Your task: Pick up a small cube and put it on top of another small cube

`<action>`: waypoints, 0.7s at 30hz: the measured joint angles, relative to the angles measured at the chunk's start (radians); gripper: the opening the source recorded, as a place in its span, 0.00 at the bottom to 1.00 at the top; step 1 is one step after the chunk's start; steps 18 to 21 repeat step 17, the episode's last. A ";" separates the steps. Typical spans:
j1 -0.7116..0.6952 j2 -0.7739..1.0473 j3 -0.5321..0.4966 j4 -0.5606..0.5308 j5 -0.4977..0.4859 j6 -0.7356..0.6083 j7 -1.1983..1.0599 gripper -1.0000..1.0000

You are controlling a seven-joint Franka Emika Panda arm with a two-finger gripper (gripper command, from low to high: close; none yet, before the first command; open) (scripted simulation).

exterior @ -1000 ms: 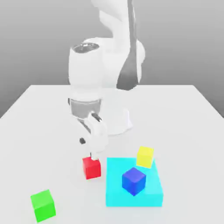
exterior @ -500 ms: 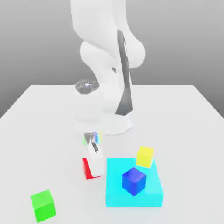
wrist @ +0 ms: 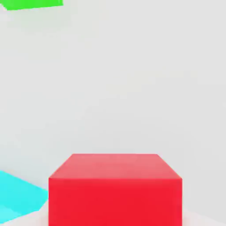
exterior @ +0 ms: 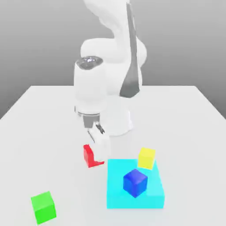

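So in the exterior view the white arm's hand (exterior: pixel 98 148) is pointing down with its fingers clamped on the small red cube (exterior: pixel 90 156). The cube looks tilted and seems to be just off the white surface (exterior: pixel 39 132), hanging right beside the far-left corner of the flat cyan block (exterior: pixel 152 198). On that cyan block there's a blue cube (exterior: pixel 134 182) toward the front and a yellow cube (exterior: pixel 146 158) at the back edge. A green cube (exterior: pixel 43 207) sits on its own well off toward the exterior view's left, nearer the camera.

Hand view: the red cube (wrist: pixel 114 190) sits big and close, top face and one side showing. Pale surface (wrist: pixel 132 88) spreads out behind it, a corner of the cyan block (wrist: pixel 17 196) pokes in beside the cube, and a strip of the green cube (wrist: pixel 31 4) sits far off.
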 joint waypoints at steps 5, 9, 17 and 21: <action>0.095 -0.019 0.040 0.138 0.012 -0.157 -0.198 0.00; 0.165 -0.018 0.072 0.237 0.021 -0.256 -0.343 0.00; 0.180 0.127 0.071 0.234 -0.012 -0.110 -0.342 1.00; 0.180 0.127 0.071 0.234 -0.012 -0.110 -0.342 1.00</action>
